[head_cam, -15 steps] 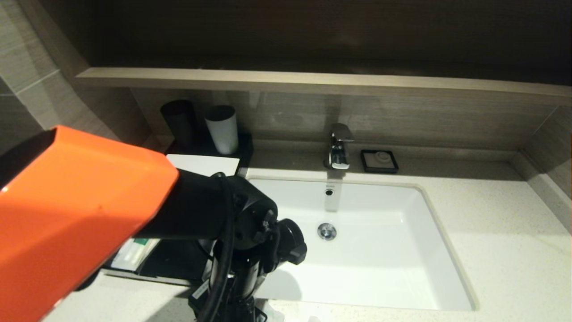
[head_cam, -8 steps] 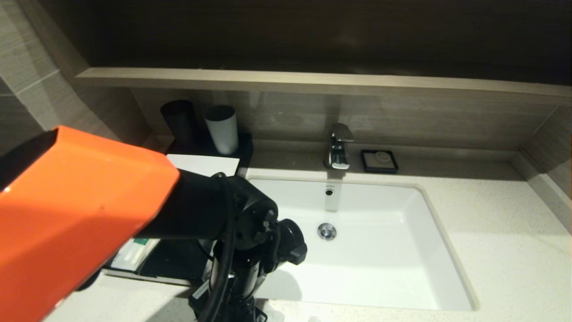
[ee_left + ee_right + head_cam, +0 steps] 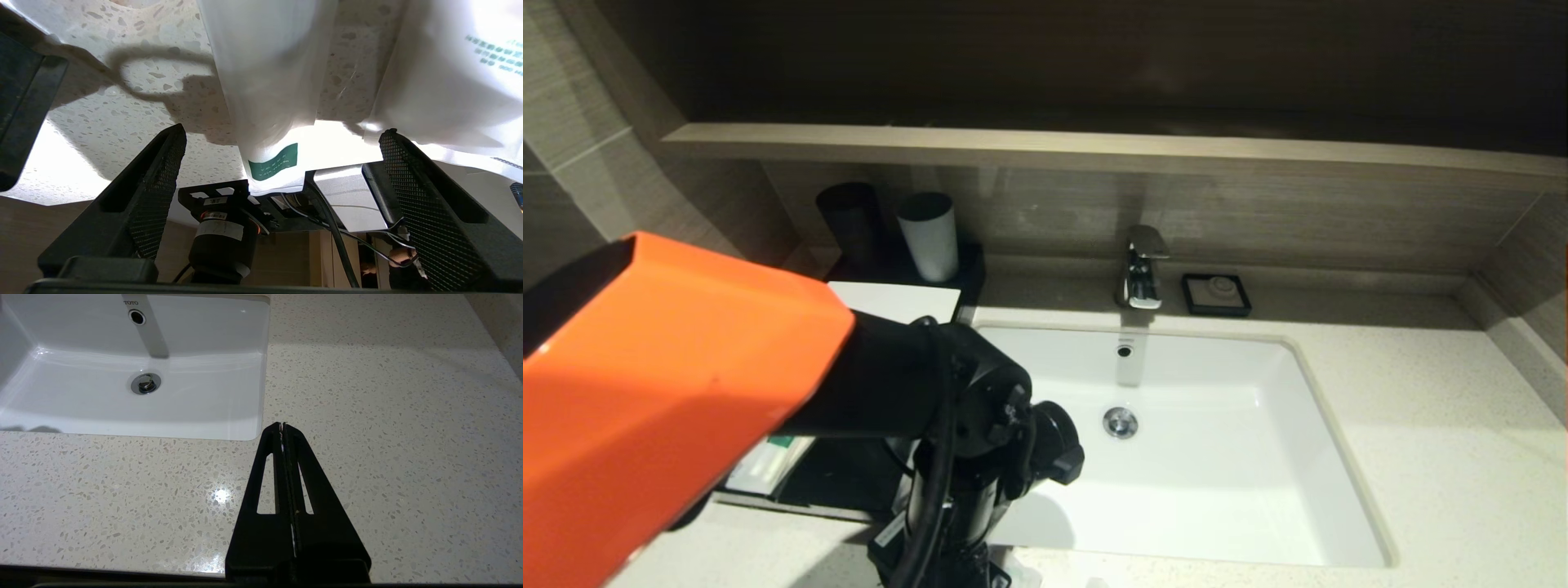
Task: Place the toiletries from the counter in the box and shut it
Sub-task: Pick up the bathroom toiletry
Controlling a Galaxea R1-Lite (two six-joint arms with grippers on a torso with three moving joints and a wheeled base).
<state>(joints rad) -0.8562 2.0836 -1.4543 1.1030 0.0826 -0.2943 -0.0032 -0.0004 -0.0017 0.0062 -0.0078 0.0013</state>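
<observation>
Jaws spread wide, the left gripper (image 3: 282, 139) straddles a packet (image 3: 265, 90) at the counter (image 3: 135, 122) edge.

1. A chrome faucet (image 3: 1143, 268) stands at the middle of the sink's back edge, spout over the basin.
2. A small black square soap dish (image 3: 1216, 294) sits just beside it, toward the right — a pale round piece inside.
3. Two cups stand near the back left corner: a dark cup (image 3: 850, 220) and a white tapered cup (image 3: 928, 235), side by side.
4. A brown wood-grain ledge (image 3: 1094, 151) runs along the wall above — empty-faced, lit from above.
</observation>
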